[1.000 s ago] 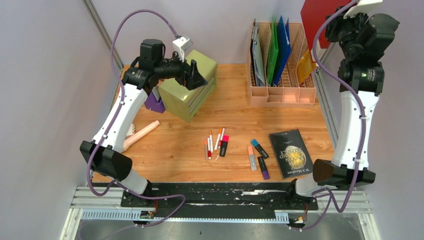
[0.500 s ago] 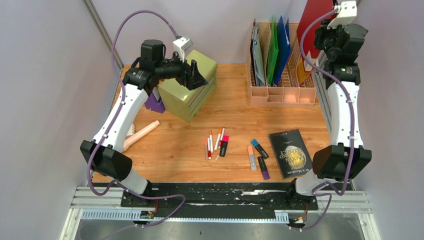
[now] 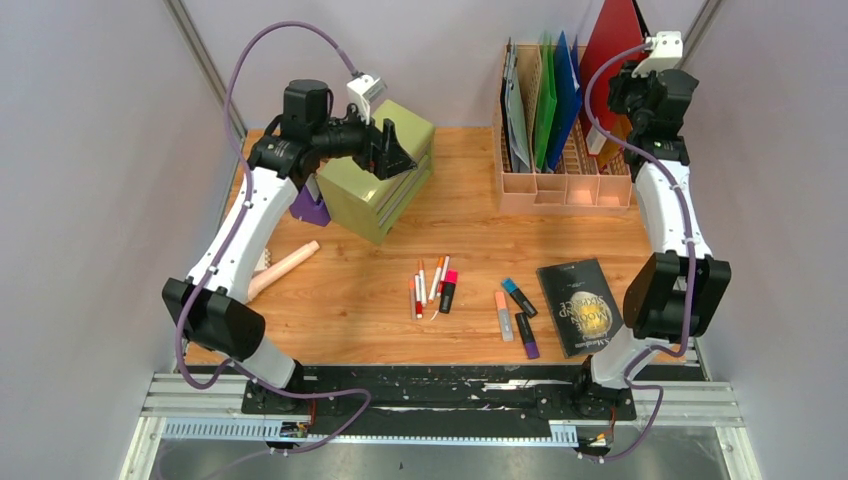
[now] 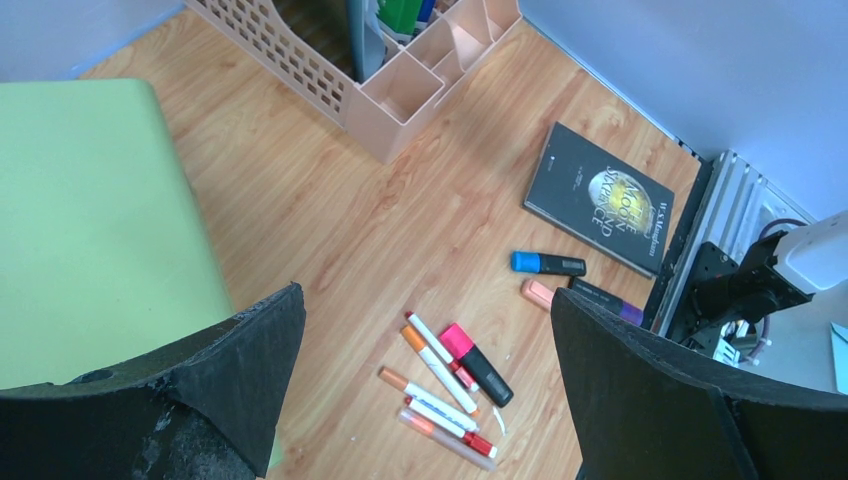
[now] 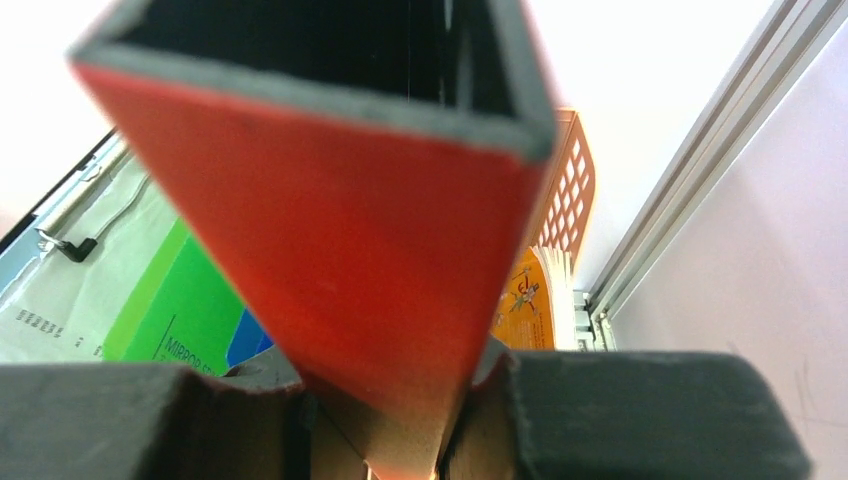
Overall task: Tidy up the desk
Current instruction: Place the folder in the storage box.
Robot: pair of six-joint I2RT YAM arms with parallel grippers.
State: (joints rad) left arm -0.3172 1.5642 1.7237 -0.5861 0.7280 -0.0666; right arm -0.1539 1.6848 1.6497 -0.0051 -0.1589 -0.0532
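The desk [image 3: 480, 235] is orange-brown wood with a metal rail [image 3: 400, 385] at its near edge. My right gripper [image 3: 632, 95] hangs over the right end of the peach file rack [image 3: 565, 190], shut on the right edge of a red folder [image 3: 612, 35] that stands upright. In the right wrist view the red folder [image 5: 340, 220] fills the space between the fingers of the right gripper [image 5: 400, 410]. My left gripper [image 3: 395, 150] is open and holds nothing, hovering at the olive-green drawer chest [image 3: 385, 170]. In its wrist view the left gripper [image 4: 425, 295] frames the pens on the desk.
Several pens [image 3: 430, 285] and highlighters [image 3: 515, 310] lie loose mid-desk, with a black book [image 3: 582, 305] to their right. A peach cylinder [image 3: 283, 268] and a purple object [image 3: 308, 205] lie at the left. The rack holds green, blue and grey folders [image 3: 545, 100] and a yellow booklet [image 5: 525, 305].
My right arm has swung left and lower with the red folder, from the far right corner to over the rack's right end. The left arm has not moved.
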